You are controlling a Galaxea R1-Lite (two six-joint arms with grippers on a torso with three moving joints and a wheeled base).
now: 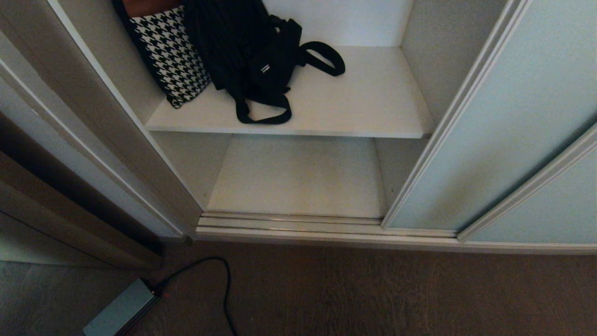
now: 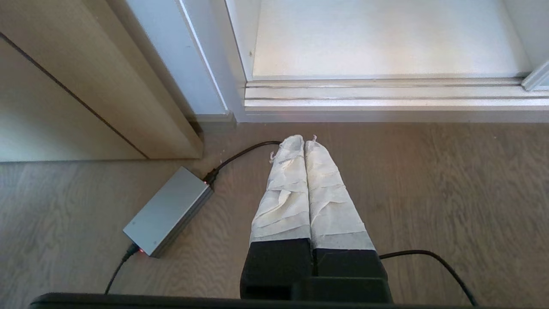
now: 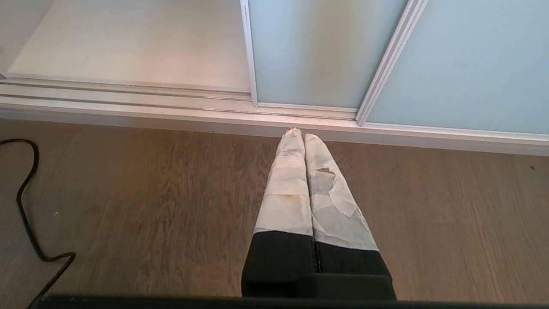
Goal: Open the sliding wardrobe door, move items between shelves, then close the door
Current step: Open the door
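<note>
Already slid aside at three o'clock, frosted pale blue-green glass sliding wardrobe door (image 1: 503,121); floppy black fabric bag (image 1: 252,56) at twelve on upper white laminate shelf (image 1: 373,107); left claw (image 2: 304,138) and right claw (image 3: 299,133) closed, empty, low over floor; next, probably reaching up, opening to grip the bag.

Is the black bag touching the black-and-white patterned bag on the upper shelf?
Touching. In the head view the black bag leans directly against the patterned bag on the upper shelf; no gap shows between them.
</note>
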